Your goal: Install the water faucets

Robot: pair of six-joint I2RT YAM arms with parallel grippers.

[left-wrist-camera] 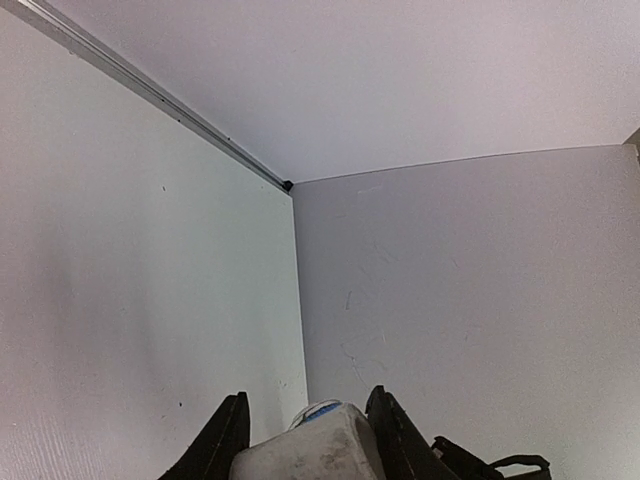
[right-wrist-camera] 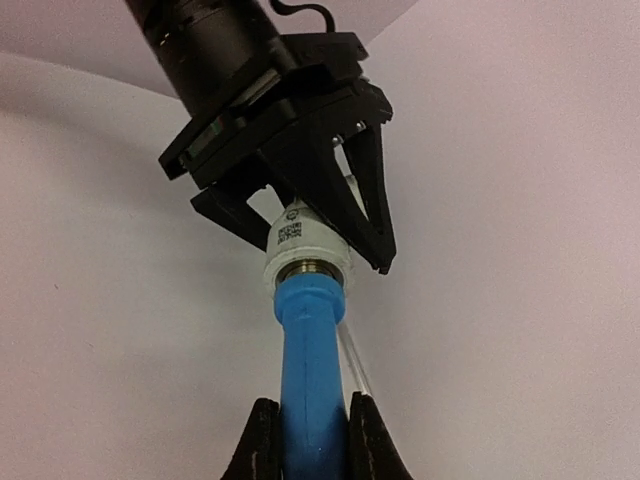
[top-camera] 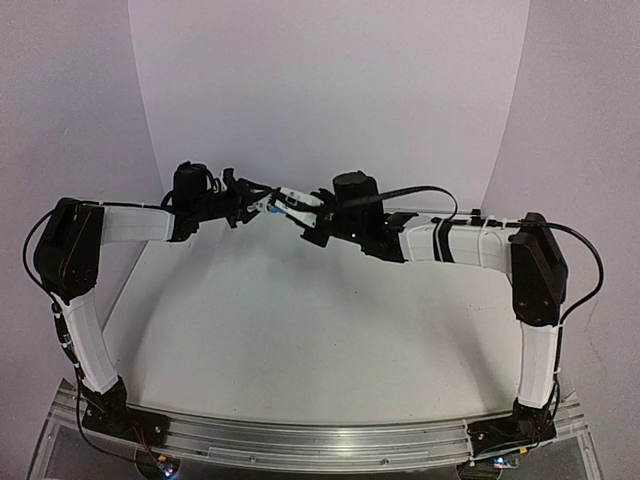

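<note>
Mid-air above table point(top-camera: 300, 340): left fingers point(left-wrist-camera: 225, 440) clamp white fitting point(right-wrist-camera: 305, 240). Right fingers point(right-wrist-camera: 262, 445) are clenched on blue tap point(right-wrist-camera: 310, 350), its metal end seated in fitting. Both look light, rigid, probably slick; grip tap's body and fitting's barrel.

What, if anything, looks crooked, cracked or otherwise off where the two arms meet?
Nothing stands out. The bright-blue plastic tap, clamped between the right fingers, runs in line into the short white cylindrical pipe fitting gripped by the left fingers. No crack or spill shows. A thin clear strip beside the tap is too faint to identify.
</note>
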